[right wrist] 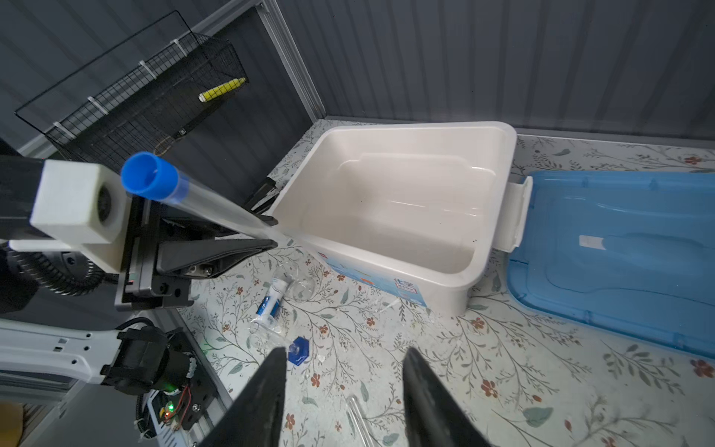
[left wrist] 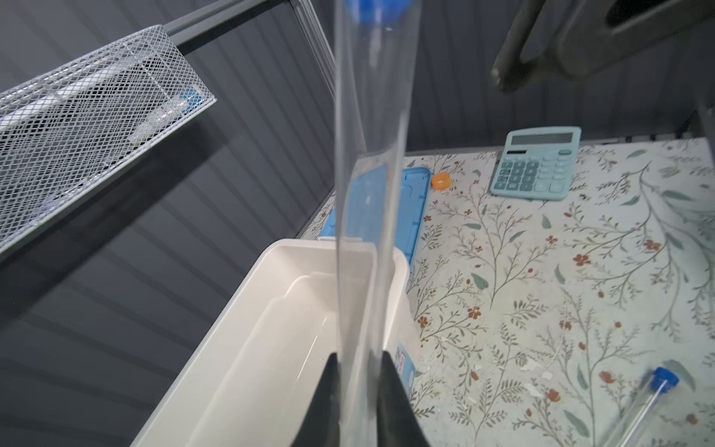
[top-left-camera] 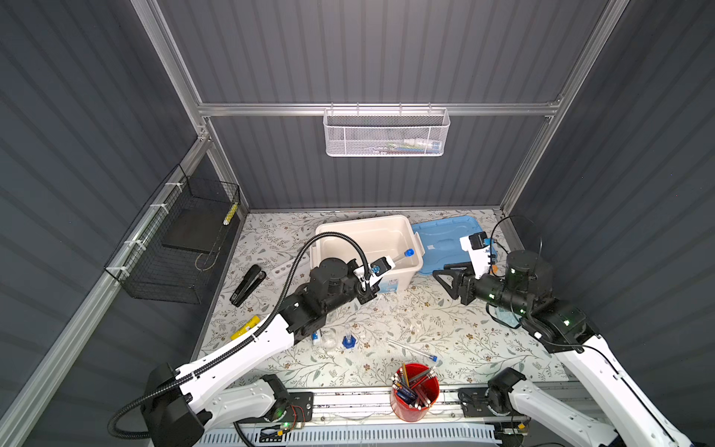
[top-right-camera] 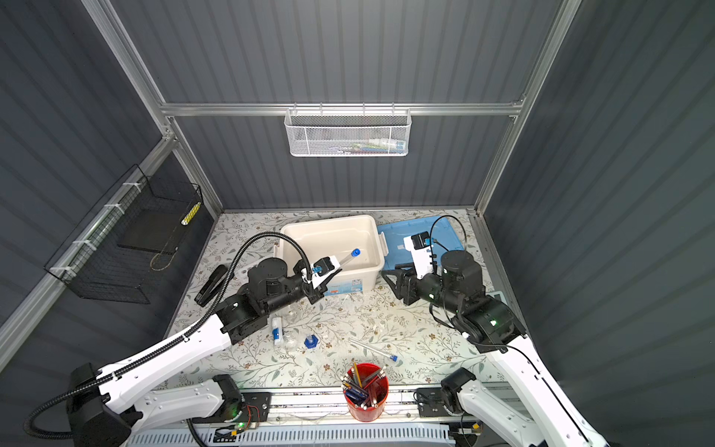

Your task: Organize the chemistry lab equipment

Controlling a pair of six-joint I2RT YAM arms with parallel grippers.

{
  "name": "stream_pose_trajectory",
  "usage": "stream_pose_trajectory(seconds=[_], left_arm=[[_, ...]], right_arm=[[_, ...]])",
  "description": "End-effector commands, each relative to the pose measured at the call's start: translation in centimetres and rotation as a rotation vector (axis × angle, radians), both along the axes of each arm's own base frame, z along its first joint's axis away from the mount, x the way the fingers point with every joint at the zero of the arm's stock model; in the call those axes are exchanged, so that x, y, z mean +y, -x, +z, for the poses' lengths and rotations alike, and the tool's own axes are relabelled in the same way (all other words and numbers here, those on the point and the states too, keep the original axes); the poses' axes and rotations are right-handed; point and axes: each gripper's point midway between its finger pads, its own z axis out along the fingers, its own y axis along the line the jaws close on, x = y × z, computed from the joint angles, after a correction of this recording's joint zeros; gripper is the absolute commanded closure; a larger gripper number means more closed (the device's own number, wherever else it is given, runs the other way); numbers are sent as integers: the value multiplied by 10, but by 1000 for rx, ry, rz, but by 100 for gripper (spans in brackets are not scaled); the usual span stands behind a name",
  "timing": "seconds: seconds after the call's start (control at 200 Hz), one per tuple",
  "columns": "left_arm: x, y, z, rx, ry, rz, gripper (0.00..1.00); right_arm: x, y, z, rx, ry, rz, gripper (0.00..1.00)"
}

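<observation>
A: State of the left pincer (left wrist: 360, 387)?
B: Clamped on a tube (left wrist: 367, 154), held slanted over the white bin (left wrist: 232, 348); lower end is hidden between the jaws, blue cap (left wrist: 371, 9) is cropped.
A: And the right pincer (right wrist: 344, 358)?
B: Jaws are parted; nothing is gripped.

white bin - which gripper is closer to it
Left. The left gripper, shut on a blue-capped tube, is at the white bin's front wall, the tube slanting over it. The right gripper hangs open farther off, past the bin's end by the blue lid.
</observation>
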Motion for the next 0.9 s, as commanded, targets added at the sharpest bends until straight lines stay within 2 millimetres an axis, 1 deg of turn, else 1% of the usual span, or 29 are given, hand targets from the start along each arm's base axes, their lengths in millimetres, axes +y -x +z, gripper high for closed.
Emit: stream_pose_trajectory(seconds=[0.0, 0.07, 0.19, 0.355, 0.45, 0.595, 0.69, 0.891], left_arm=[[-10, 16, 27, 134, 119, -119, 100], [-12, 23, 32, 183, 136, -172, 100], [-15, 31, 30, 261, 125, -243, 100], [-19, 34, 25, 335, 111, -300, 100], [-22, 36, 29, 362, 110, -337, 99], [-19, 31, 40, 380, 135, -368, 99], [-19, 29, 46, 388, 157, -386, 99], [-22, 31, 50, 418, 166, -422, 99]], right_arm=[[22, -1, 38, -138, -116, 114, 54], [33, -1, 41, -147, -126, 175, 55], [42, -1, 48, -181, -124, 229, 55], [61, 9, 52, -197, -130, 343, 56], [69, 15, 53, -205, -124, 384, 57], [76, 22, 53, -209, -129, 434, 58], [77, 20, 51, -212, -122, 429, 59], [78, 15, 52, -228, -112, 418, 61]])
